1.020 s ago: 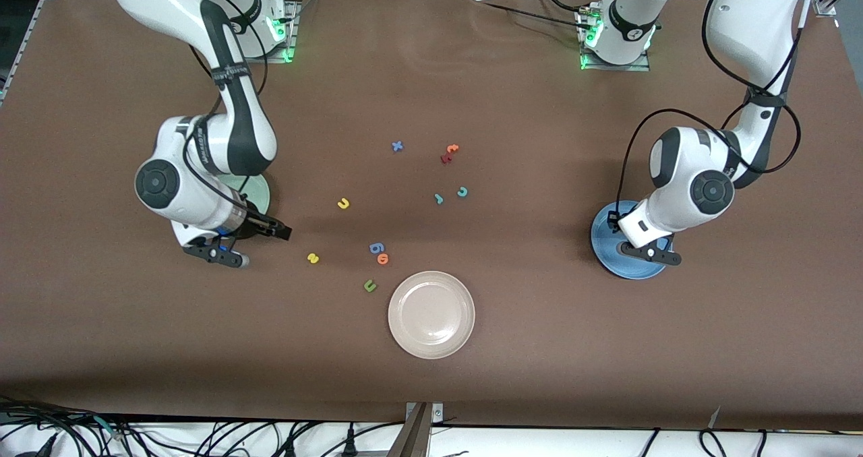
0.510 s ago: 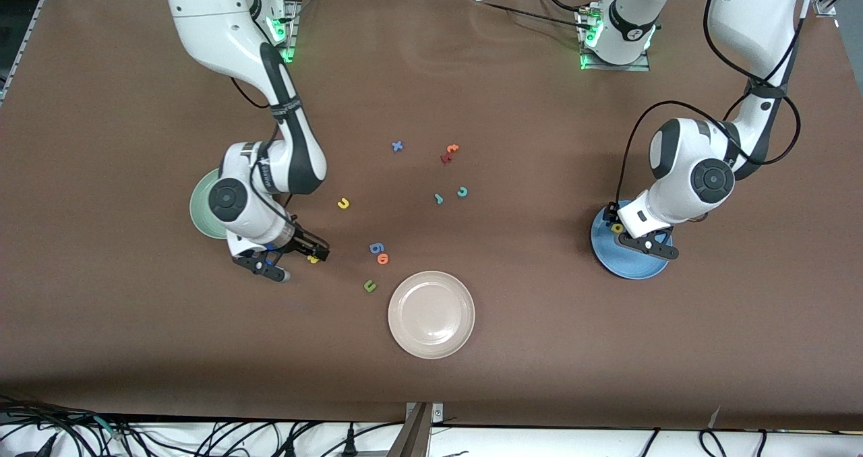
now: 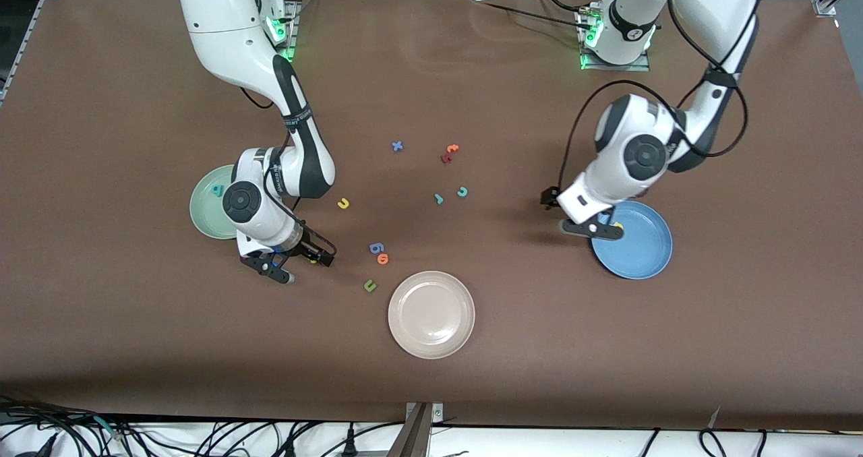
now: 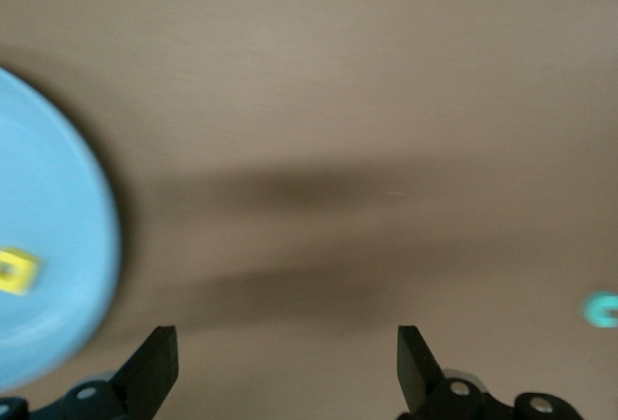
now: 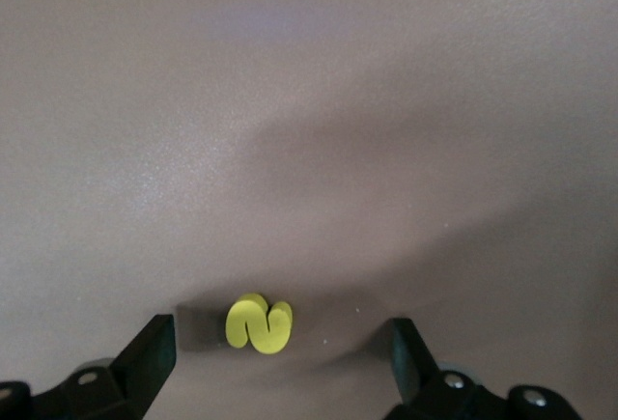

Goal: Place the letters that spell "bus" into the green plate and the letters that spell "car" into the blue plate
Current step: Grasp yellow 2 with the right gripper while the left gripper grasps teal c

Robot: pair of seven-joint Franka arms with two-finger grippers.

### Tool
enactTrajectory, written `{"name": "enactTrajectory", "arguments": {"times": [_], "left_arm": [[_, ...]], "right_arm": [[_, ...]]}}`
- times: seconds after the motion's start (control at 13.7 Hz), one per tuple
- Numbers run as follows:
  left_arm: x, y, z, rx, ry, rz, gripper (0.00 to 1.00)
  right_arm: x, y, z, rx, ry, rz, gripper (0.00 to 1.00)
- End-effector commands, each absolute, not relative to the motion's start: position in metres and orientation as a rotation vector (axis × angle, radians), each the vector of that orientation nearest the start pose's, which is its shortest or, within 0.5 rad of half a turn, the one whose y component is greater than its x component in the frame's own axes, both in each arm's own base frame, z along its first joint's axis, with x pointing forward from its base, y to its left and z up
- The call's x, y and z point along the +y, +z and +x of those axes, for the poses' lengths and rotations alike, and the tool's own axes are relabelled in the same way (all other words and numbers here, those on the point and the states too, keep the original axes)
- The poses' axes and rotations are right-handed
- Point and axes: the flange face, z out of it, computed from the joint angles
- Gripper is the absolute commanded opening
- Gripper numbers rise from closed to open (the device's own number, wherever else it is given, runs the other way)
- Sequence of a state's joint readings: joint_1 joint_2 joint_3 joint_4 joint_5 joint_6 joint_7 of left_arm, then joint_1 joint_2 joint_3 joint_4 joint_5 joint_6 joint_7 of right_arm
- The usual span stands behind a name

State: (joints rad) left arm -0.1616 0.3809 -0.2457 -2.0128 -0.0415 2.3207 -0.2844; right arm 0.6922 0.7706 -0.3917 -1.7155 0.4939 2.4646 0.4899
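The green plate (image 3: 202,207) holds the teal "b" (image 3: 216,189). My right gripper (image 3: 296,261) is open, low over the table beside that plate. The yellow "s" (image 5: 259,324) lies flat between its fingers (image 5: 150,354), untouched. The yellow "u" (image 3: 343,203) lies nearer the table's middle. The blue plate (image 3: 640,248) holds the yellow "a" (image 3: 617,226). My left gripper (image 3: 573,216) is open and empty, over bare table at the plate's rim (image 4: 58,217). The teal "r" (image 3: 438,199) and teal "c" (image 3: 462,191) lie mid-table.
A cream-white plate (image 3: 431,339) sits near the front camera. A blue "g" (image 3: 375,247), orange "o" (image 3: 383,259) and dark green "u" (image 3: 369,285) lie between it and the "s". A blue "x" (image 3: 397,146) and orange and red letters (image 3: 449,152) lie nearer the bases.
My left gripper opened, left the yellow "a" in the blue plate and moved off toward the table's middle. My right gripper, open throughout, swung from the green plate to the yellow "s".
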Motion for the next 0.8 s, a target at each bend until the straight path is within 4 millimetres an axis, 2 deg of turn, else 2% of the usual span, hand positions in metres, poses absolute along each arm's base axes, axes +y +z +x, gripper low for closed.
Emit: {"name": "enactTrajectory", "arguments": {"times": [0.0, 0.07, 0.22, 0.29, 0.58, 0.66, 0.73], "left_arm": [[-0.296, 0.268, 0.535, 0.014, 0.182, -3.228, 1.00], [-0.317, 0.265, 0.534, -0.013, 0.183, -3.231, 1.00], [-0.353, 0.260, 0.531, -0.052, 0.180, -3.237, 1.00], [-0.370, 0.257, 0.523, -0.081, 0.184, -3.230, 1.00], [-0.405, 0.257, 0.500, 0.021, 0.125, -3.196, 1.00], [-0.422, 0.248, 0.487, 0.012, 0.138, -3.186, 1.00], [-0.433, 0.241, 0.487, 0.017, 0.138, -3.185, 1.00]], "right_arm": [[0.224, 0.171, 0.642, 0.750, -0.092, -2.960, 0.98], [0.223, 0.172, 0.643, 0.753, -0.101, -2.957, 0.95], [0.217, 0.169, 0.644, 0.765, -0.097, -2.957, 0.95], [0.216, 0.166, 0.644, 0.777, -0.090, -2.952, 0.94], [0.216, 0.165, 0.644, 0.786, -0.086, -2.944, 0.73], [0.216, 0.165, 0.644, 0.787, -0.085, -2.943, 0.71], [0.216, 0.165, 0.644, 0.789, -0.085, -2.942, 0.70]]}}
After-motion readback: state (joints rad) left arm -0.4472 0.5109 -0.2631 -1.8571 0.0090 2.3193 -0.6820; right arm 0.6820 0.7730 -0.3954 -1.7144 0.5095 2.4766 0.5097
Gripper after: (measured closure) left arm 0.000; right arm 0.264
